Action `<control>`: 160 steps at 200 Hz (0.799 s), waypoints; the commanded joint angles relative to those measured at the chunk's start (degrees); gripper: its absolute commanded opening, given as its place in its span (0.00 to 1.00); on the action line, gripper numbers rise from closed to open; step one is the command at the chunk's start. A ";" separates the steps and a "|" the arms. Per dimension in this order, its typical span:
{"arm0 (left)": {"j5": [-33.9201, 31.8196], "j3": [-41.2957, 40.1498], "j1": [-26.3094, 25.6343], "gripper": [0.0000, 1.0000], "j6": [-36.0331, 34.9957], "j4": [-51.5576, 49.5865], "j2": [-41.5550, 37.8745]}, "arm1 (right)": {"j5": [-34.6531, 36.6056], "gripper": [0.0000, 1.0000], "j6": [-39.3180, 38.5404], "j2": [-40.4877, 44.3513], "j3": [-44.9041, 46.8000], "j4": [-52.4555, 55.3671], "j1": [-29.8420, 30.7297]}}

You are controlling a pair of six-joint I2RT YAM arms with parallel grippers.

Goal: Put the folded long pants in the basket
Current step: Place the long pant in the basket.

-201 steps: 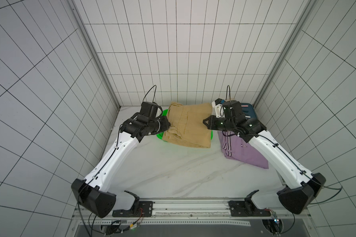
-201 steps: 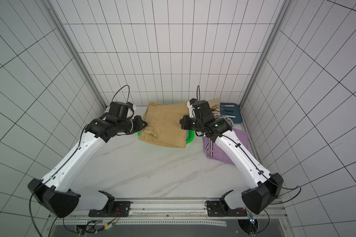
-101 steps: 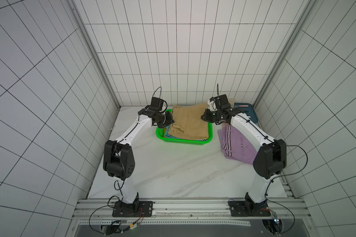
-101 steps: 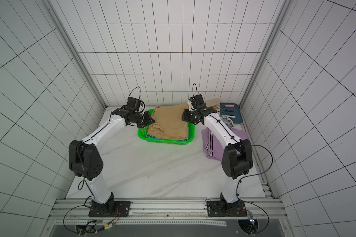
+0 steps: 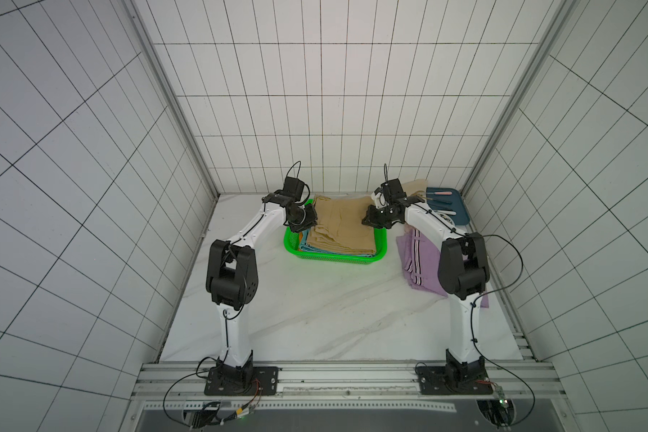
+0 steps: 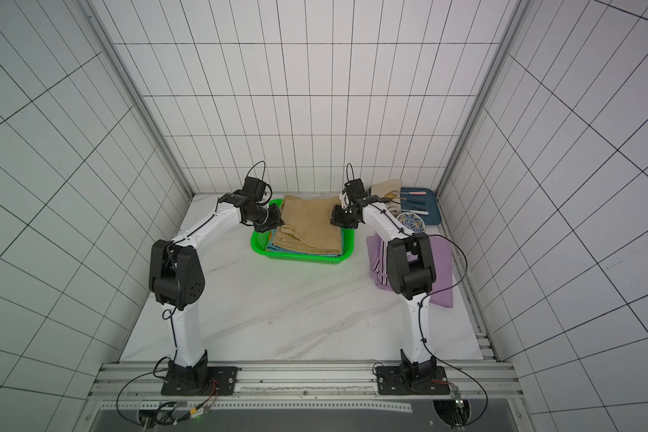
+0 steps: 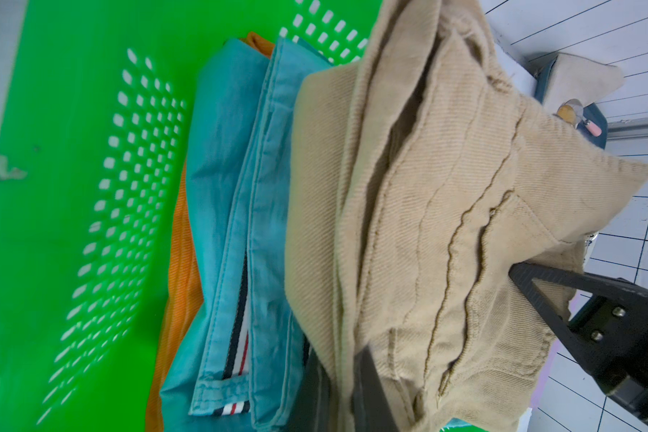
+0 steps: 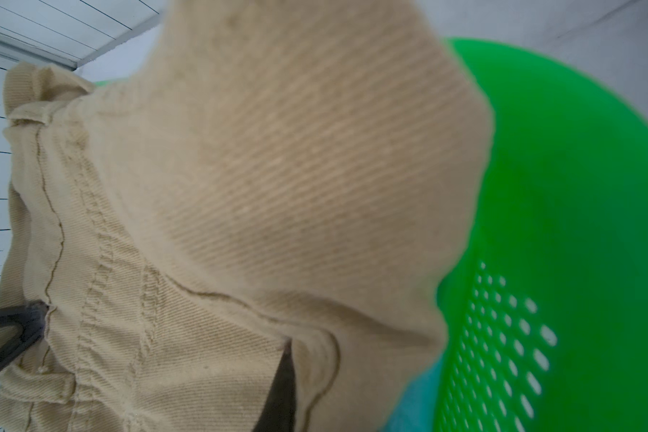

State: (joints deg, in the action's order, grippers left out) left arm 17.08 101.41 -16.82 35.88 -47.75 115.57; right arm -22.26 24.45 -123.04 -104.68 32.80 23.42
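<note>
Tan pants [image 5: 343, 230]: top of the stack inside the basket [image 5: 333, 260]. The long axis runs from the far wall toward the rail, and the far end lies over the basket's back rim.
Tan pants, lie: the two side edges are drawn up into peaks where the pincers bite, with the middle lower between them. Seams and a pocket edge face up in the left wrist view.
Left pincer [image 5: 313, 224]: closed narrow on the tan pants' left edge. Its wrist view shows cloth pinched between dark fingers [image 7: 367, 381].
Right pincer [image 5: 365, 221]: closed narrow on the opposite edge. Its wrist view shows only one finger [image 8: 283, 396], because cloth folds over the other.
Teal pants [image 7: 221, 179]: directly under the tan, long axis the same way, with a striped band along one fold.
Orange pants [image 7: 180, 284]: lowest of the stack. Only a thin strip shows, beside the teal near the basket's perforated wall.
Lilac pants [image 6: 442, 273]: outside the basket, flat on the worktop [image 6: 277, 318] to its right. The long axis also runs far to near, with stripes along the edge nearer the basket.
Hidden: the right arm covers the lilac pants' middle, and the tan cloth hides the basket's far rim. Whether the tan's middle rests on the teal cannot be told.
Back right corner: a dark blue tray [image 6: 433, 213] with cutlery, a patterned plate [image 6: 410, 223] at its near edge, and a cream cloth [image 6: 386, 187] partly behind the right arm.
</note>
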 commanded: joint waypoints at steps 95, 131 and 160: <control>-2.69 -5.55 1.09 0.00 0.73 -1.84 -8.65 | -2.13 0.00 6.05 10.27 6.60 -0.25 -1.18; -2.92 -1.44 1.34 0.00 -0.06 -6.57 -2.37 | -1.12 0.00 4.43 1.36 2.26 5.17 -1.25; -5.48 -0.09 2.13 0.00 -0.64 -7.42 2.08 | 0.64 0.00 3.27 -2.27 0.80 6.23 -1.28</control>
State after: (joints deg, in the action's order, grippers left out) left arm 16.97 99.42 -16.75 36.14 -52.27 114.37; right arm -26.61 29.10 -122.67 -101.06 34.74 23.35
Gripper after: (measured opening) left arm 0.095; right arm 0.108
